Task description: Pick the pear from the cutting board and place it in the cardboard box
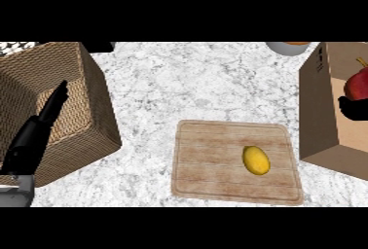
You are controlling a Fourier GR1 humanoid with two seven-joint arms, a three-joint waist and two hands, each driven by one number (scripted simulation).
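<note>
Your left hand [32, 131] sits at the left edge of the frame, fingers straight and together, raised over the wicker basket [79, 92] and holding nothing — it looks at rest. The right hand [354, 108] shows only as a dark shape at the right edge, inside the cardboard box [320, 116] beside the red pear; you cannot tell from here whether its fingers are spread or closed. A yellow fruit [256, 160] lies on the cutting board [208, 165], right of the board's centre, in the lower middle of the frame and near the box's wall. Its long axis runs nearly up and down the picture, leaning slightly, and both ends look rounded, so you cannot say which is the stem end. With the right hand's fingers unreadable, you cannot say whether the pick is already done. If it is, finish by lowering the pear into the box and opening the right hand to let it go.
</note>
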